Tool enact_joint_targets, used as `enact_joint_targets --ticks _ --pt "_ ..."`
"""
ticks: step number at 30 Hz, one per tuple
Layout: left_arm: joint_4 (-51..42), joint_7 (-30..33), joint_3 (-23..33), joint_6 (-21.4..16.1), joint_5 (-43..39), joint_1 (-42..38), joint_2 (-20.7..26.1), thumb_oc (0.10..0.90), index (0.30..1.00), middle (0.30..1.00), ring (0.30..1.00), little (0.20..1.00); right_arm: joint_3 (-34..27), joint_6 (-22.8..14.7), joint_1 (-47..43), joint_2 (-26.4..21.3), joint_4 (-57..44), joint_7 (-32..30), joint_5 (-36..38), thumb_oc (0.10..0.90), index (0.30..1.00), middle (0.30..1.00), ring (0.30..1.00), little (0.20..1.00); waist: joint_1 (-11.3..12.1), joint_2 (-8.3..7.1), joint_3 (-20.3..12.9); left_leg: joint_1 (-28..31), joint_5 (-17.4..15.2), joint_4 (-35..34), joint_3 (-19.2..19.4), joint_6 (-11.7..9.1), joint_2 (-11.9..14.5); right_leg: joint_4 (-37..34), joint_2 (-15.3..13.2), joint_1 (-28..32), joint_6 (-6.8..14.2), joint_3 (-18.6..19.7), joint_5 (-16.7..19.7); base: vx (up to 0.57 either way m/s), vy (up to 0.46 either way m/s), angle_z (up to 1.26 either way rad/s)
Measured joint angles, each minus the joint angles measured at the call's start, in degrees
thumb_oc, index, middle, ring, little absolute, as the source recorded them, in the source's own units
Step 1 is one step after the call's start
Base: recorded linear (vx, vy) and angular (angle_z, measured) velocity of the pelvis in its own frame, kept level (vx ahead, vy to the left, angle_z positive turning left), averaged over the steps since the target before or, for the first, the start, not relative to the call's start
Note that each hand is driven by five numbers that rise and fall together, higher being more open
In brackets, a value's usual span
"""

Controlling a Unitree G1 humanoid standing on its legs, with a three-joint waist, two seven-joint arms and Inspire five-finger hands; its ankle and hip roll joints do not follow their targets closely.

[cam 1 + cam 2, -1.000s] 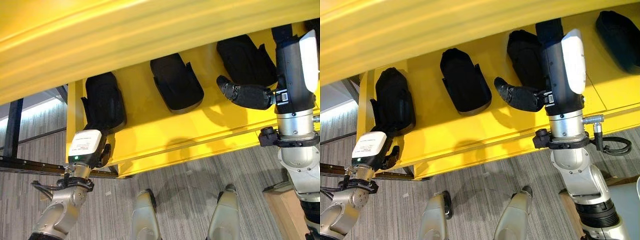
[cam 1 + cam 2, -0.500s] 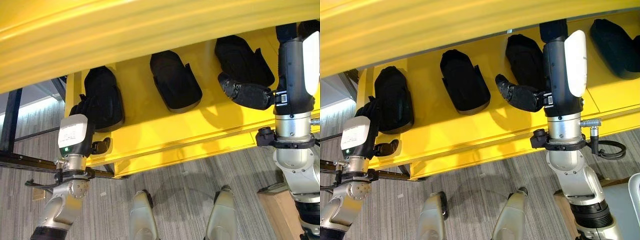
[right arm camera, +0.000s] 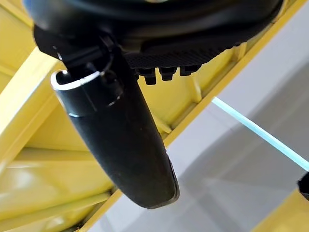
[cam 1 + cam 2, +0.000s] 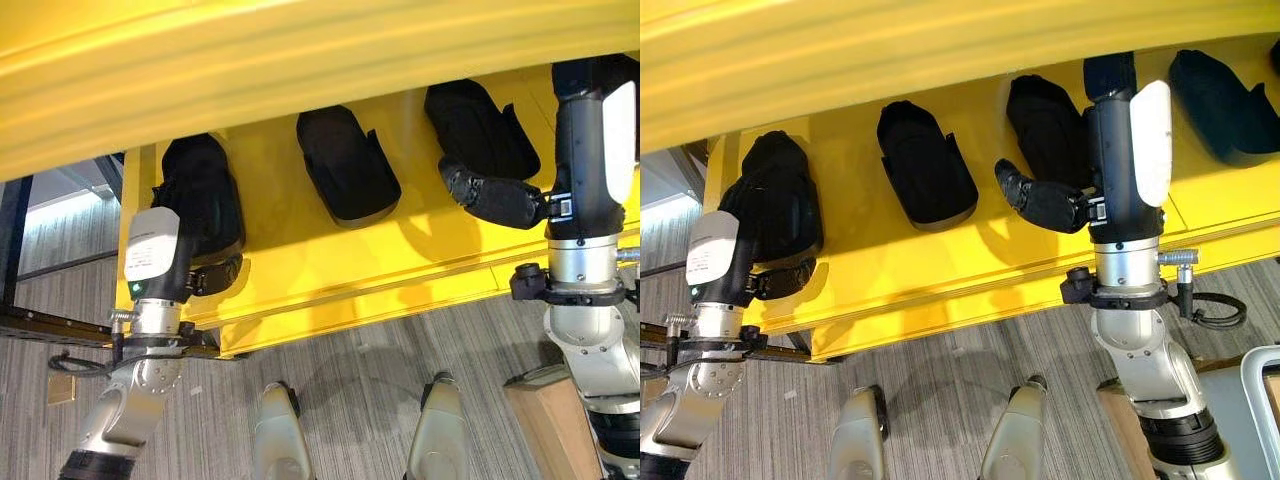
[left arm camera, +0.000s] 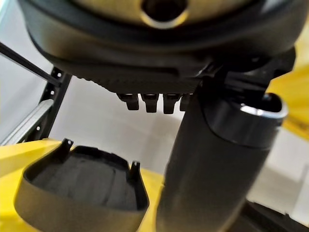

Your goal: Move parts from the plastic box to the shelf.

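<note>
four black parts were seen lying in a row on the yellow shelf (image 4: 330, 250), under its upper yellow beam (image 4: 300, 70). the leftmost part (image 4: 200, 195) lay at the shelf's left end, the second part (image 4: 345, 165) near the middle, the third part (image 4: 480, 130) further right, and a fourth part (image 4: 1225, 95) at the right edge of the right eye view. all were set apart from one another.

the left hand (image 4: 200, 270) was raised at the shelf's left end, close against the leftmost part, with its thumb (image 4: 215, 275) laid along the shelf's front lip. in the left wrist view that part (image 5: 82, 193) was seen just beyond the thumb (image 5: 212, 169), and the fingers (image 5: 152, 101) were spread open, with nothing gripped. the hand was thus open and empty.

the right hand (image 4: 1110, 120) was held up over the shelf beside the third part, its thumb (image 4: 1040, 200) jutting out leftward. in the right wrist view the fingers (image 3: 161, 72) were likewise spread open, nothing being grasped, with yellow shelf framing (image 3: 29, 96) behind the thumb.

grey carpeted floor (image 4: 350, 370) was seen below the shelf.
</note>
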Motion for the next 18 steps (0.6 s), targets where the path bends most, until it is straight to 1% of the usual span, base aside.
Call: enact_joint_targets --ticks 1,3,5,8,10,11,12,13,14,15,16,17,18 --pt "-0.66 0.40 2.63 -0.93 -0.11 1.93 -1.68 0.900 1.000 1.000 1.000 1.000 -0.74 -0.41 1.83 0.69 -0.02 -0.05 0.01 0.900 1.000 1.000 1.000 1.000 0.04 -0.06 -0.04 0.83 0.12 -0.95 0.28 0.01 0.05 -0.83 -0.19 0.83 -0.35 -0.53 -0.06 0.03 -0.011 0.00" --pt "-2.16 1.39 4.88 -1.23 -2.25 4.74 -2.29 0.900 1.000 1.000 1.000 1.000 -1.61 -0.34 3.67 0.80 -0.02 -0.05 0.16 0.900 1.000 1.000 1.000 1.000 0.27 -0.36 -0.31 0.97 0.47 -1.90 0.46 0.01 0.05 -1.40 -0.35 0.91 -0.41 -0.70 -0.01 0.00 0.000 0.00" --pt "-4.06 1.39 7.75 -2.07 -3.47 7.50 -4.02 0.900 1.000 1.000 1.000 1.000 -2.00 -0.34 5.40 1.01 -0.05 -0.04 0.29 0.900 1.000 1.000 1.000 1.000 0.29 -0.86 -0.68 0.98 1.16 -3.08 0.66 0.05 0.07 -2.32 -0.48 0.94 -0.30 -1.20 0.53 0.01 0.002 0.02" --pt "-4.99 1.27 8.29 -3.88 -4.61 10.61 -4.06 0.900 1.000 1.000 1.000 1.000 -2.81 0.30 7.46 1.77 -0.04 -0.03 2.10 0.900 1.000 1.000 1.000 1.000 0.57 -0.97 -0.74 1.54 1.94 -4.73 0.54 -0.20 0.05 -3.50 -0.47 2.17 -0.27 -2.41 1.03 0.02 0.000 0.08" --pt "-5.49 1.23 8.49 -5.06 -5.45 12.16 -4.09 0.900 1.000 1.000 1.000 1.000 -4.00 0.44 8.78 2.71 -0.04 -0.04 2.96 0.900 1.000 1.000 1.000 1.000 0.97 -1.05 -0.79 2.42 2.35 -5.52 0.60 -0.76 0.04 -4.28 -0.45 3.14 -0.29 -2.77 1.11 0.01 -0.001 0.03" --pt "-6.02 1.04 8.80 -6.27 -6.72 13.12 -4.24 0.900 1.000 1.000 1.000 1.000 -5.19 0.46 9.88 3.51 -0.05 -0.04 3.94 0.900 1.000 1.000 1.000 1.000 1.43 -1.09 -0.82 3.06 2.54 -6.26 0.74 -0.75 0.03 -4.82 -0.46 3.80 -0.26 -3.05 1.15 0.01 0.009 0.04" --pt "-6.54 -0.05 9.76 -7.89 -6.68 13.77 -4.71 0.900 1.000 1.000 1.000 1.000 -6.08 0.62 10.78 4.01 -0.04 -0.04 5.06 0.900 1.000 1.000 1.000 1.000 1.62 -1.11 -0.83 3.58 2.69 -6.98 0.73 -0.60 0.00 -5.30 -0.49 4.42 -0.28 -3.45 1.17 0.01 0.013 0.05" --pt "-6.77 -0.69 10.20 -8.73 -6.70 13.95 -5.06 0.900 1.000 1.000 1.000 1.000 -6.52 0.88 11.14 4.21 -0.04 -0.04 5.45 0.900 1.000 1.000 1.000 1.000 1.68 -1.15 -0.87 3.87 2.76 -7.38 0.75 -0.49 -0.01 -5.50 -0.48 4.63 -0.29 -3.58 1.17 -0.01 0.025 0.08" --pt "-7.13 -3.51 10.93 -10.53 -7.87 14.77 -5.89 0.900 1.000 1.000 1.000 1.000 -6.96 1.23 11.92 4.54 -0.04 0.65 7.46 0.900 1.000 1.000 1.000 1.000 1.87 -1.20 -1.79 3.90 3.05 -8.36 0.75 -0.29 -0.04 -5.98 -0.51 4.71 -0.30 -4.00 1.19 -0.01 0.026 0.06" --pt "-7.98 -7.06 11.12 -11.39 -11.15 15.90 -6.01 0.900 1.000 1.000 1.000 1.000 -7.01 1.91 12.55 4.66 -0.04 2.66 10.63 0.900 1.000 1.000 1.000 1.000 1.86 -1.41 -2.88 4.04 3.58 -9.31 0.84 -0.52 -0.04 -6.87 -0.52 4.78 -0.32 -4.12 1.39 -0.01 0.039 0.06" --pt "-8.70 -11.94 11.10 -11.71 -15.38 16.80 -6.02 0.900 1.000 1.000 1.000 1.000 -7.01 3.27 13.18 4.66 -0.02 5.35 14.40 0.900 1.000 1.000 1.000 1.000 1.85 -1.55 -3.53 5.23 4.36 -10.93 1.21 -0.80 -0.10 -8.10 -0.42 5.92 -0.28 -4.71 1.80 0.00 0.000 0.00" --pt "-8.74 -14.36 11.09 -11.87 -17.27 17.22 -6.01 0.900 1.000 1.000 1.000 1.000 -7.02 3.99 13.49 4.68 -0.01 6.62 16.24 0.900 1.000 1.000 1.000 1.000 1.81 -1.56 -3.61 6.00 4.68 -11.76 1.35 -0.81 -0.09 -8.79 -0.35 6.71 -0.34 -5.04 2.11 -0.03 0.038 0.05" --pt "-8.65 -20.73 11.10 -11.64 -22.63 17.74 -5.99 0.900 1.000 1.000 1.000 1.000 -7.27 5.36 14.99 4.67 0.02 9.49 20.16 0.900 1.000 1.000 1.000 1.000 1.83 -1.55 -4.08 7.44 5.38 -13.61 1.54 -0.97 -0.14 -10.75 -0.28 8.44 -0.35 -5.88 2.57 -0.04 0.045 0.04"
